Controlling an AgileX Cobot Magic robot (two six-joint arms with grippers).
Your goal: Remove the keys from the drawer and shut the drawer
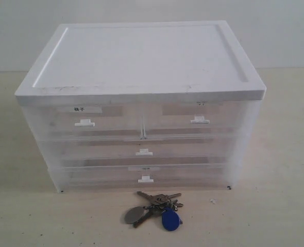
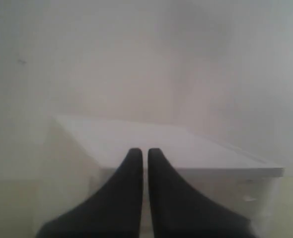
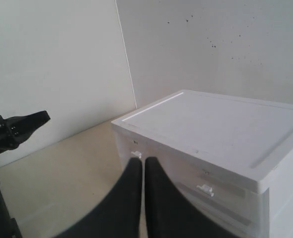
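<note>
The keys (image 1: pixel 154 208), silver on a ring with a blue oval fob (image 1: pixel 171 220) and a grey oval tag (image 1: pixel 135 214), lie on the table just in front of the drawer unit. The translucent drawer unit (image 1: pixel 141 144) with a white top has all its drawers pushed in flush. No gripper shows in the exterior view. My left gripper (image 2: pixel 144 152) is shut with nothing in it, held off from a corner of the drawer unit (image 2: pixel 186 148). My right gripper (image 3: pixel 143 162) is shut and empty too, pointing at the front of the drawer unit (image 3: pixel 211 148).
The drawer fronts carry small white handles (image 1: pixel 144 179). Pale walls stand behind the unit. In the right wrist view the other arm's dark gripper (image 3: pixel 17 130) hangs at the side above the beige tabletop (image 3: pixel 62 183).
</note>
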